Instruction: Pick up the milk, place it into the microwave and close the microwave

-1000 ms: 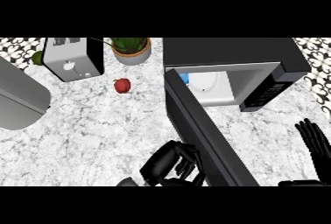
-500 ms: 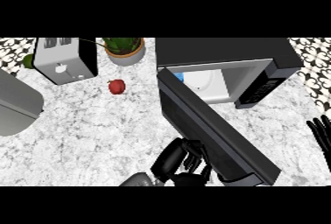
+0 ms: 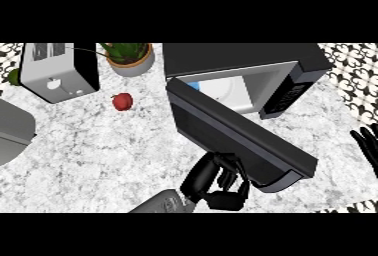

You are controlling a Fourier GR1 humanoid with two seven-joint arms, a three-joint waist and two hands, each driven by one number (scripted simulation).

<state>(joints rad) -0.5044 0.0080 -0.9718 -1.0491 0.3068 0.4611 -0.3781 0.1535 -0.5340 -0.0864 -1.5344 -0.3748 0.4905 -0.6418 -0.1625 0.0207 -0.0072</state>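
My left hand [image 3: 214, 182], fingers curled and holding nothing, lay against the outer face of the microwave [image 3: 244, 57] door [image 3: 236, 135], which had swung nearer shut than half a second before. The milk [image 3: 221, 92], only a blue bit of it showing, stood inside the microwave, mostly hidden by the door. My right hand [image 3: 367, 147] rested right of the microwave, fingers straight.

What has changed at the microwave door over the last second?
The left robot hand, against the door's outer face, has pushed the microwave door partway toward shut; it is still ajar. The right robot hand drifted to the right edge, open. The apple, toaster and plant stayed put.
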